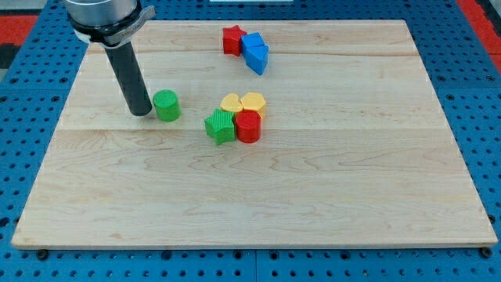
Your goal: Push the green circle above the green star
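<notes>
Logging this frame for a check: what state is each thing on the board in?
my tip: down on the board, just left of the green circle
green circle: upright, left of the green star
green star: beside red cylinder
yellow blocks: paired together
red star: against blue blocks

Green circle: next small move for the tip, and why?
Probably a short push toward the view's right and slightly up. My tip sits just left of the green circle, about touching it. The green star lies to the circle's right and a bit lower, with yellow blocks above it, so the circle needs to travel right while staying higher than the star.
</notes>
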### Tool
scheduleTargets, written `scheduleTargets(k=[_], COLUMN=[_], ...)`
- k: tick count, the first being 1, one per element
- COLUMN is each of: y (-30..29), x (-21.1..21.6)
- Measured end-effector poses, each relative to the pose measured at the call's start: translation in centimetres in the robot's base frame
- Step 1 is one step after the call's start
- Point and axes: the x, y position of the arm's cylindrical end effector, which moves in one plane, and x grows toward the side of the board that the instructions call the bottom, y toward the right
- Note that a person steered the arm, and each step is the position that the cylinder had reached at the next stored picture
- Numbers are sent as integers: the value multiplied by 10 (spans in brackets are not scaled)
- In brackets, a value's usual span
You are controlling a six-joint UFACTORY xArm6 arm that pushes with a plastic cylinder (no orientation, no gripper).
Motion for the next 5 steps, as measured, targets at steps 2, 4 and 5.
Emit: scheduleTargets(k=[2,4,5], y=[20,36,46], x=[-10,0,0])
